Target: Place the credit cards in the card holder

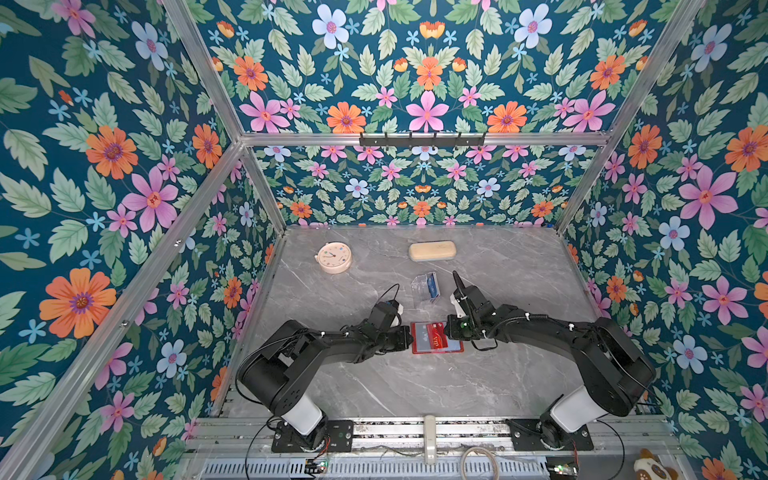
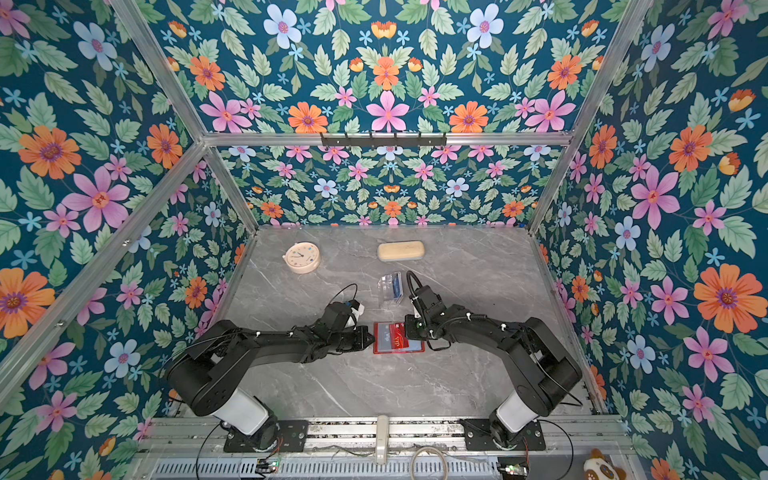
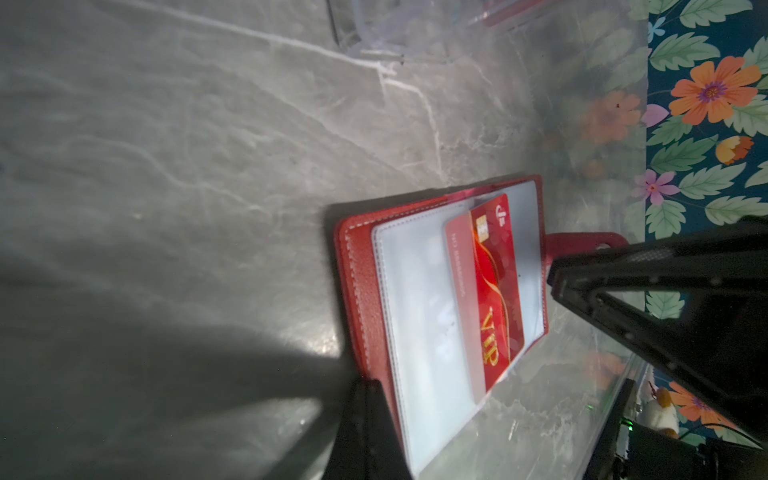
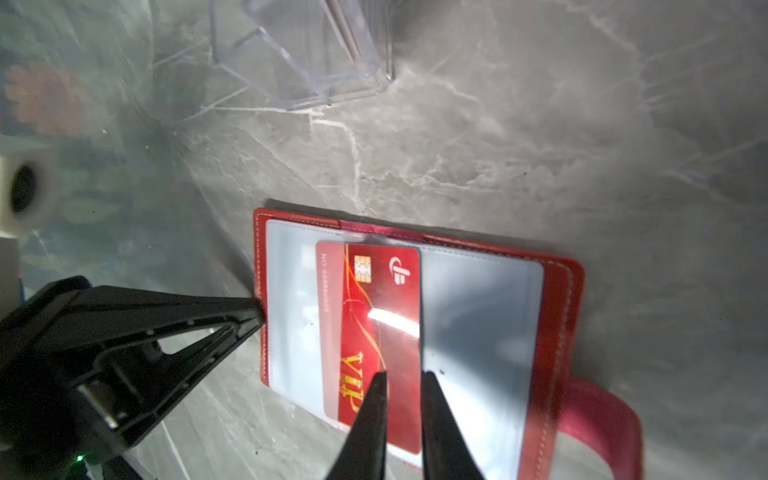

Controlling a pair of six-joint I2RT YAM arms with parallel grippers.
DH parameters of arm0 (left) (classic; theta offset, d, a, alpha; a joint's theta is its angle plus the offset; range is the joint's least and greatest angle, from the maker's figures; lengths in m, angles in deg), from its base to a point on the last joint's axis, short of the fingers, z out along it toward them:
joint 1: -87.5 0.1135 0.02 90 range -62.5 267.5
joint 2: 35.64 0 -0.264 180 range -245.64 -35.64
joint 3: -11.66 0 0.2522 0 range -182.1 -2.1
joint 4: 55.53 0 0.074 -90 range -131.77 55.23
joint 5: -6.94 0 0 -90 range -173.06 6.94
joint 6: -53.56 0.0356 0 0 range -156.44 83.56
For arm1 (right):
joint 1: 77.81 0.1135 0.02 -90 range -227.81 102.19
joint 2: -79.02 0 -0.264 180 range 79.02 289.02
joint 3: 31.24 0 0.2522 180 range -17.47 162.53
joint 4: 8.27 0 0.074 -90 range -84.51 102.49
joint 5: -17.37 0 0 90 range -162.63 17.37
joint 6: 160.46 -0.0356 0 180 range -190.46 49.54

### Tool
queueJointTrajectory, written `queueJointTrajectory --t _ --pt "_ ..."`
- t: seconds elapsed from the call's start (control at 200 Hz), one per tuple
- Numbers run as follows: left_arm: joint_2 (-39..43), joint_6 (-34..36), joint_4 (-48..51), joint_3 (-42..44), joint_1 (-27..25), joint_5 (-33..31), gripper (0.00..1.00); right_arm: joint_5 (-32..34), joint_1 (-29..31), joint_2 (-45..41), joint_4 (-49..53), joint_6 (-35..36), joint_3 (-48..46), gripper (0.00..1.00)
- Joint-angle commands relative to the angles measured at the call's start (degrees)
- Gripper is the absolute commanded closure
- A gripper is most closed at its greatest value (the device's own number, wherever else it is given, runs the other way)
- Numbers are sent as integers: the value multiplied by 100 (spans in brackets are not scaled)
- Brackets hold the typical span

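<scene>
The step in hand is seating a card. The card holder point(image 1: 419, 337) lies open and flat on the marble table point(image 1: 374, 382) in the lower middle of both top views, between the two grippers. A red card point(image 4: 374, 316) with gold "VIP" lettering and a chip lies across its middle. Only a narrow strip along one long edge looks tucked under the frosted sleeve point(image 4: 291, 299), and the rest is bare. The left gripper point(image 4: 258, 309) is closed, its tip against the holder's outer edge at centre left of the right wrist view. I judge it is steadying the holder, though I cannot tell whether it pinches the cover or only presses it. The right gripper point(image 4: 405, 386) hangs over the card's exposed half with its jaws a slim gap apart and nothing visibly clamped, and I cannot tell whether it touches the card. The next move probably calls for a flat sideways push on the card's free edge, deeper into the pocket, while the holder is kept from sliding. Pale lettering through the sleeve suggests one card is already in. More cards point(image 1: 433, 284) stand in a clear stand point(image 1: 419, 293) just above, so the task looks partly done. The holder is red with white stitching and a snap tab point(image 4: 598, 419).
</scene>
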Motion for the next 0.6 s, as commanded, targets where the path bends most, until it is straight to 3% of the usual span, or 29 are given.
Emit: queueJointTrajectory --t 0.0,0.2,0.595 --pt "-48 67 383 8 0 -122 100 308 26 97 381 93 92 92" --pt "-42 76 385 26 -2 -137 100 317 73 280 494 108 200 95" --pt "-88 84 366 26 -4 -117 100 518 267 810 841 241 511 80"
